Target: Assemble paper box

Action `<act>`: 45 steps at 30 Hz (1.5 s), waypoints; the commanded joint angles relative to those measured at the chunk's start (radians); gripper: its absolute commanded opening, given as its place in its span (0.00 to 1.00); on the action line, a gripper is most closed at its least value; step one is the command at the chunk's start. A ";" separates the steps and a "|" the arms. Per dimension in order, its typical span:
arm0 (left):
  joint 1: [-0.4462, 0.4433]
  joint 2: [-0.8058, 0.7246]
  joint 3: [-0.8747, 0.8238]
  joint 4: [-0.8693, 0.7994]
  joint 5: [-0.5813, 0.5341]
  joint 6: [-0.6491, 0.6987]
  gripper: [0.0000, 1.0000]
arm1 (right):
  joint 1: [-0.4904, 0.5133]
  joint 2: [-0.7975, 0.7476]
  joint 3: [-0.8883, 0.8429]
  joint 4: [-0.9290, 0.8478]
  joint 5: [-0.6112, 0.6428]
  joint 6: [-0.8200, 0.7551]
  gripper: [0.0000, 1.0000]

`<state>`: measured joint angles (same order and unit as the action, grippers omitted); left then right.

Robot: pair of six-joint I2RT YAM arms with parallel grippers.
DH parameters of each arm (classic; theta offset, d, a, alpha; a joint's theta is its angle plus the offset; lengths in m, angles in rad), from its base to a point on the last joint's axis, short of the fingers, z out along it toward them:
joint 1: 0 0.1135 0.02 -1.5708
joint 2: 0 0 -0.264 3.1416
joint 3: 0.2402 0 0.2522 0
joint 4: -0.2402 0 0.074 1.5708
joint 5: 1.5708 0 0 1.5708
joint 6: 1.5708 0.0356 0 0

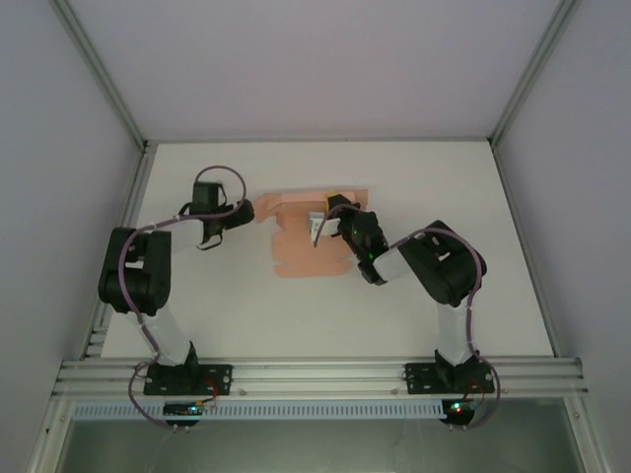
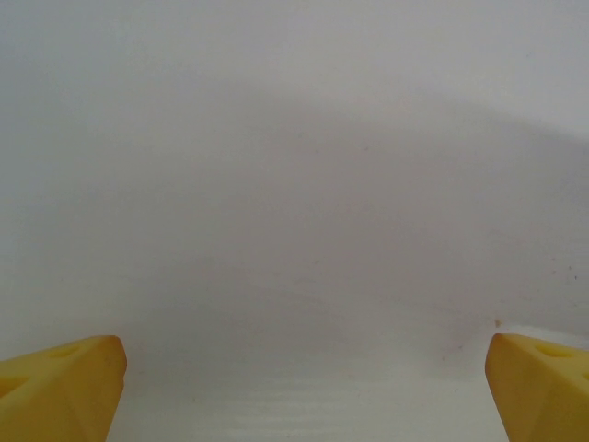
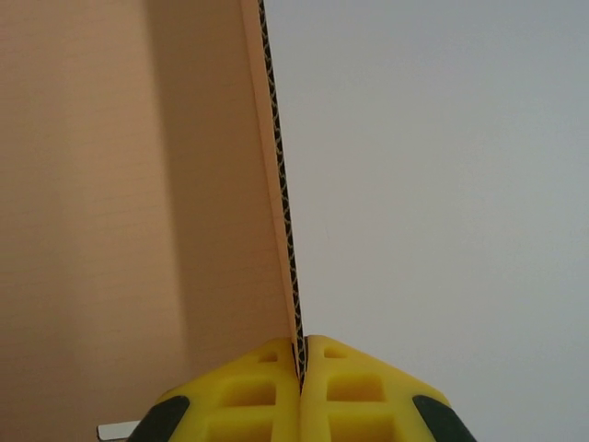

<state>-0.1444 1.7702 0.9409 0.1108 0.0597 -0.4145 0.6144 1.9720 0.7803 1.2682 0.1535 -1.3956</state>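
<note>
The paper box (image 1: 304,252), a plain salmon-pink die-cut corrugated sheet, is found partly folded up on the white table (image 1: 444,197) at the centre of the top view, its upper strip running left to right. In the right wrist view one panel edge (image 3: 281,184) is seen on end, rising from bottom centre to the top of the frame. That edge is clamped between the closed right gripper (image 3: 301,354). The left gripper (image 2: 304,359) is held spread wide over bare table just left of the sheet.

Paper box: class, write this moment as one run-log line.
right jaws: shut on paper box edge | left jaws: open over table | box: unassembled
</note>
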 commanded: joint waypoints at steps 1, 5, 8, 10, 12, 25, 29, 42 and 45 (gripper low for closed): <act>0.000 -0.025 0.014 0.001 -0.075 0.033 1.00 | 0.006 0.027 -0.002 0.044 -0.023 0.024 0.00; 0.035 -0.047 0.007 -0.078 -0.141 0.014 0.99 | -0.001 0.036 -0.008 0.040 -0.013 0.023 0.00; 0.052 -0.026 0.047 -0.142 -0.146 -0.009 0.99 | -0.002 0.036 -0.019 0.034 -0.018 0.025 0.00; 0.052 0.003 0.090 -0.170 -0.119 -0.017 0.99 | -0.001 0.040 -0.021 0.035 -0.026 0.027 0.00; 0.046 0.031 0.122 -0.151 -0.053 -0.006 0.99 | -0.001 0.041 -0.019 0.015 -0.032 0.027 0.00; -0.046 0.090 0.143 -0.040 0.164 0.060 1.00 | -0.005 0.089 -0.003 -0.031 -0.018 0.018 0.00; -0.077 0.034 0.053 0.014 0.190 0.049 0.99 | -0.004 0.090 -0.003 -0.031 -0.013 -0.011 0.00; -0.216 -0.026 -0.039 0.083 0.083 0.086 0.99 | 0.027 0.091 0.005 -0.005 0.039 -0.081 0.00; -0.240 -0.032 -0.056 0.098 0.062 0.101 1.00 | 0.032 0.079 0.007 -0.027 0.058 -0.083 0.00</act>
<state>-0.3428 1.7557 0.9051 0.1833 0.1051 -0.3492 0.6243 2.0369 0.7712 1.2778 0.1997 -1.4498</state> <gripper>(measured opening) 0.994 0.047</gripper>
